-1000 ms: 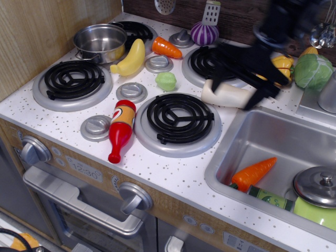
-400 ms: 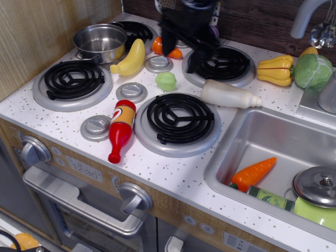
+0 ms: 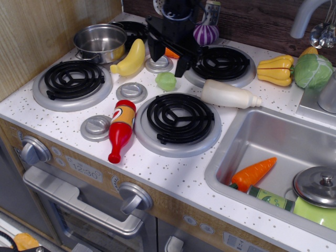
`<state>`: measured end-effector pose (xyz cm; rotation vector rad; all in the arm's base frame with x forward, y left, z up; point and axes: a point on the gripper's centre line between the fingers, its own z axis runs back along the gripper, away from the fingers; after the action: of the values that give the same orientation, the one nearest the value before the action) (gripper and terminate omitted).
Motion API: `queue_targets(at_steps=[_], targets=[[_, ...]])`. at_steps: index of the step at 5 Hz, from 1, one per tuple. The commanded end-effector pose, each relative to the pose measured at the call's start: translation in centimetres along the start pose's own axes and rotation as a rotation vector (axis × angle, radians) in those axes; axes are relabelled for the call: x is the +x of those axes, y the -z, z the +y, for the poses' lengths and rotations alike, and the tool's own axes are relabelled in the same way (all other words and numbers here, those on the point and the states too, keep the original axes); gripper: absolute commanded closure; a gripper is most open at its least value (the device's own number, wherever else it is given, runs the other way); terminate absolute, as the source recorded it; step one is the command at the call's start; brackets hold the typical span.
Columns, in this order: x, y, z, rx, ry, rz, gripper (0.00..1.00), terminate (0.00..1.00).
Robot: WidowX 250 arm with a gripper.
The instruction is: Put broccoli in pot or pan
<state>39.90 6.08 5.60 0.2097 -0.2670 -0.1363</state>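
Note:
The broccoli is a small pale green lumpy toy lying on the white stovetop between the burners. The pot is a shiny steel round pot standing empty at the back left. My black gripper hangs just behind and above the broccoli with its jaws spread wide apart and empty, one finger to the left and one finger to the right.
A yellow banana lies between the pot and the broccoli. An orange carrot and a purple onion sit behind the gripper. A ketchup bottle, white bottle, yellow pepper and green cabbage lie around; the sink is at right.
The gripper has swung from the right side of the stove to the left and come down toward the broccoli. Nothing else has moved.

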Motion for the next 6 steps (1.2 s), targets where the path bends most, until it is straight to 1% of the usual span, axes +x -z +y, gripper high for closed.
queue_targets(at_steps=[1, 2, 3, 4, 5, 6], targets=[[0.6, 1.0, 0.2, -0.016, -0.002, -0.076, 0.00, 0.00], [0.6, 2.3, 0.3, -0.043, 0.001, -0.095, 0.00, 0.00], [0.4, 3.5, 0.7, -0.037, 0.010, -0.095, 0.00, 0.00], [0.1, 3.9, 0.9, -0.027, 0.003, -0.089, 0.00, 0.00], [0.0, 3.7, 0.8, -0.024, -0.006, -0.080, 1.00, 0.00], [-0.2, 1.3, 1.2, 0.018, 0.016, -0.020, 1.00, 0.00]])
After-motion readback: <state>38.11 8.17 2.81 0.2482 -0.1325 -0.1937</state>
